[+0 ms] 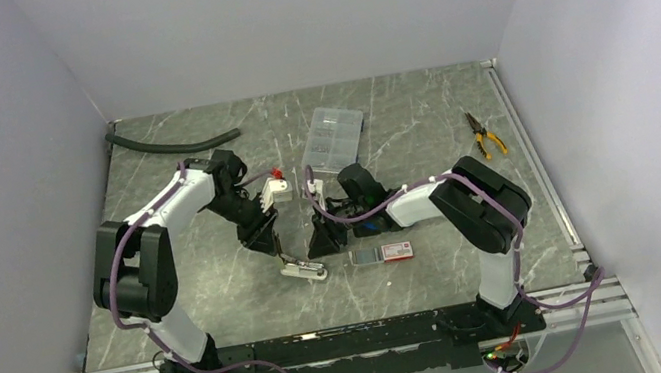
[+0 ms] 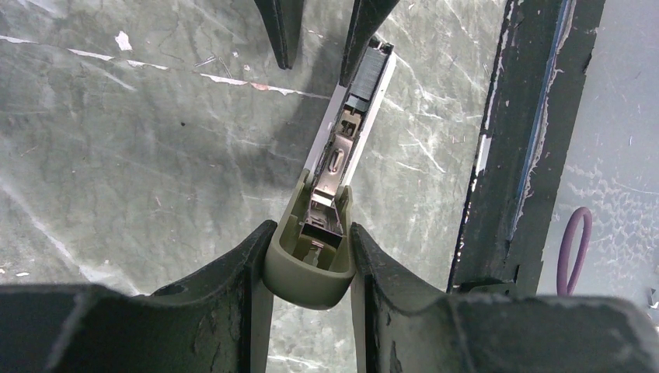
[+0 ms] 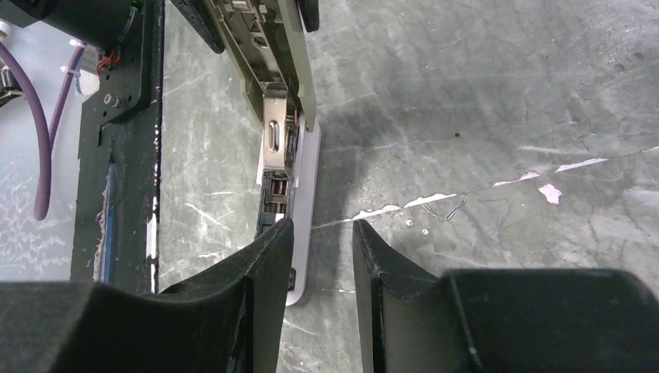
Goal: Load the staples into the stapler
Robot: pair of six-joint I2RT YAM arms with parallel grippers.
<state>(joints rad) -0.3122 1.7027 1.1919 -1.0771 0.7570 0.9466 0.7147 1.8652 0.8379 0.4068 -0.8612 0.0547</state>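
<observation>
Loading had not begun: left gripper (image 2: 310,233) clenched stapler (image 2: 340,159) lid raised, right gripper (image 3: 321,231) moved low beside it, part open, empty; staples (image 1: 368,255) lay aside

Grey-green marbled counter (image 1: 223,296), scuffed white in places. On it sits the stapler (image 1: 305,270) near the middle, with a small white box with a red end (image 1: 388,252) just beside it. Farther back there's a clear compartment case (image 1: 332,135), yellow-handled pliers (image 1: 486,133) to the right and a black hose (image 1: 172,143) back left.
</observation>
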